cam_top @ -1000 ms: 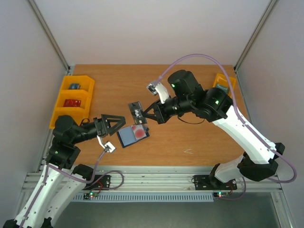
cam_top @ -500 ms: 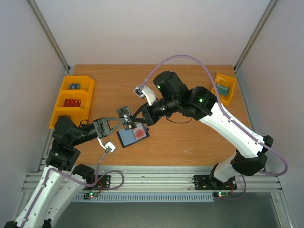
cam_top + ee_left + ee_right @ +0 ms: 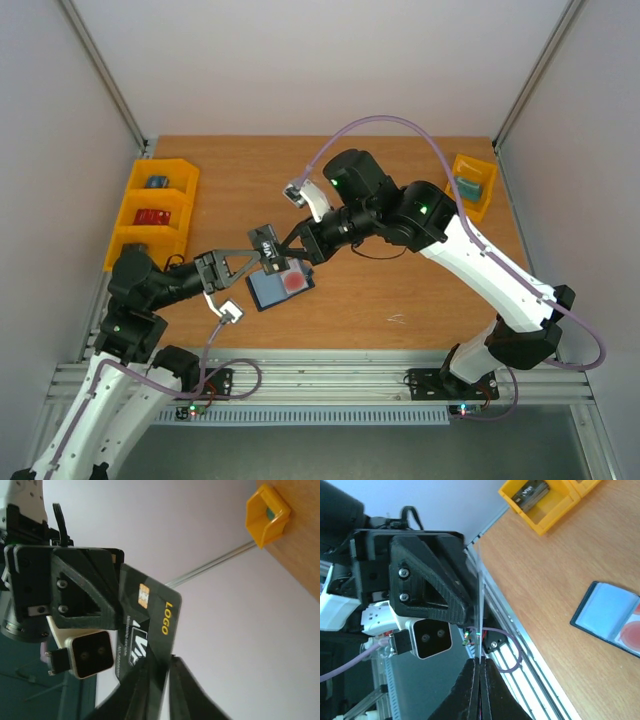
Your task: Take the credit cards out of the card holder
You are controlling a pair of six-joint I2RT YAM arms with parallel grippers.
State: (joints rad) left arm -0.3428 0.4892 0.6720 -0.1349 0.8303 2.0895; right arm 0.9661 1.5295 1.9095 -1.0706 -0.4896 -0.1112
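Both arms meet over the table! The left gripper is loosely around one edge of a dark card with a gold chip and yellow LOGO lettering. The right gripper is pinched tight on the same card from the opposite side. The card hangs in the air between them, clear of the wood. At 5 o'clock of that card, the card holder lies open and flat, around 7 o'clock from the table's middle. A pale card with a red round mark shows on its right half. Yellow bins sit at the 9 o'clock edge.
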